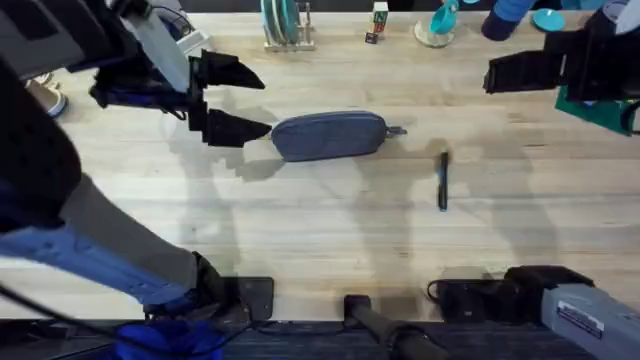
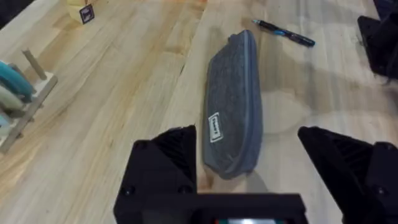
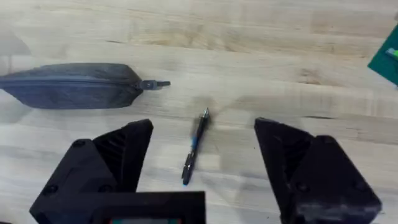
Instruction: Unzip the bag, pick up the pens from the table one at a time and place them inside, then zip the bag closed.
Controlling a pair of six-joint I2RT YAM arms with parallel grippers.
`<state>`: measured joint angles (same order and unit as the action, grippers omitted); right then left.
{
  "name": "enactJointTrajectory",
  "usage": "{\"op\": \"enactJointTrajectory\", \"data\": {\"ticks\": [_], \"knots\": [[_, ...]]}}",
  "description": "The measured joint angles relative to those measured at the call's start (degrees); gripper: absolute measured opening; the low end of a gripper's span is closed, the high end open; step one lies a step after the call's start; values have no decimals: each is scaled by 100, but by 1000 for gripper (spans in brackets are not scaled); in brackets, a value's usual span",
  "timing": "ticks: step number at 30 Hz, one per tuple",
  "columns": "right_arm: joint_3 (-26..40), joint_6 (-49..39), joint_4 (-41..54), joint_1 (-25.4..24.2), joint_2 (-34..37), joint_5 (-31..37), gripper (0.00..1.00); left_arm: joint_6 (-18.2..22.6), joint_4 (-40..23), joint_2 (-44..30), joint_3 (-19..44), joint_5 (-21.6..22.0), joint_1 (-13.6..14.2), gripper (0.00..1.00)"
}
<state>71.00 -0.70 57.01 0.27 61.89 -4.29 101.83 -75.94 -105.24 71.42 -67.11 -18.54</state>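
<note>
The bag (image 1: 329, 135), an oblong blue-grey woven-fabric pouch, lies zipped on the pale-grained table (image 1: 300, 215). A thin dark pen (image 1: 443, 181) lies near its metal pull end. The left gripper (image 1: 232, 100) gapes wide just beside the bag's other end; the right gripper (image 3: 204, 174) spreads wide off to one side of the pen.

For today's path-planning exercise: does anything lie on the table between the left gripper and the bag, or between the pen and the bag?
Nothing visible does. The left gripper is open just beside the bag, with bare table between. The pen lies apart from the bag near its zipper pull, again with bare wood between. The zipper looks shut.
</note>
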Motion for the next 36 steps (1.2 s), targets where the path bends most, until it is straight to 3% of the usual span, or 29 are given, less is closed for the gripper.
{"op": "enactJointTrajectory", "data": {"ticks": [9, 16, 22, 24, 28, 29, 32, 36], "knots": [[0, -154, 2, 0, 0, 0, 997, 1037, 506, -851, 31, -420, 247, 969], [0, -198, 1, 0, 0, 2, 997, 1227, 569, -1269, 55, -518, 568, 967], [0, -215, 0, 0, 0, 2, 996, 1243, 521, -1333, 55, -522, 732, 901], [0, -238, 1, 0, 0, 2, 997, 1238, 519, -1333, 55, -526, 732, 785], [0, -276, 2, 0, 0, 2, 997, 1255, 483, -1333, 55, -505, 732, 234], [0, -276, 1, 0, 0, 2, 996, 1257, 482, -1333, 55, -507, 732, 163], [0, -278, 14, 0, 0, 2, 996, 1262, 485, -1333, 55, -494, 732, 69], [0, -278, 96, 0, 0, 1, 996, 1264, 505, -1333, 55, -492, 732, 44]]}}
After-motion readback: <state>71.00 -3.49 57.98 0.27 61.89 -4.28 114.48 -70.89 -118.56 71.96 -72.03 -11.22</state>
